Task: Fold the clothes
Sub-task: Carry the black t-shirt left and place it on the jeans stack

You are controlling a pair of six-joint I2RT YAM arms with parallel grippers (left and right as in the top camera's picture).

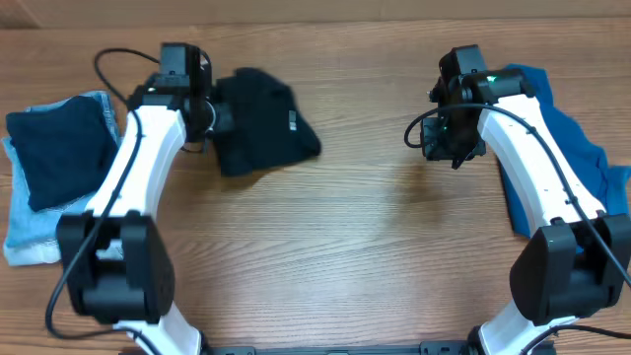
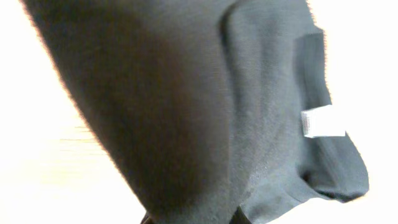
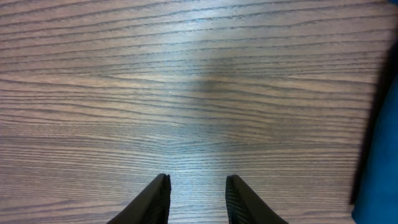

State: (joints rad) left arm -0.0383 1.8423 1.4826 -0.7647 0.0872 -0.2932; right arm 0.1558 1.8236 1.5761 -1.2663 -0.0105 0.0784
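The right gripper (image 3: 198, 200) is held apart and empty over bare wood of the desk (image 1: 325, 256). Beside it, the teal garment (image 1: 567, 148) is heaped at the right edge. The left gripper (image 1: 210, 116) is buried against the black garment (image 1: 261, 118), bunched near the far edge, left of centre. Its fingers hold the cloth. A clean fold likely calls for the black cloth to be spread flat first. Open room is offered by the middle, while the jeans (image 1: 30, 237) lie at the left edge. A white label (image 2: 323, 121) is seen on the black cloth.

Wood table (image 1: 355, 237): black shirt (image 1: 261, 123), teal garment (image 1: 592, 163), jeans (image 1: 25, 232)
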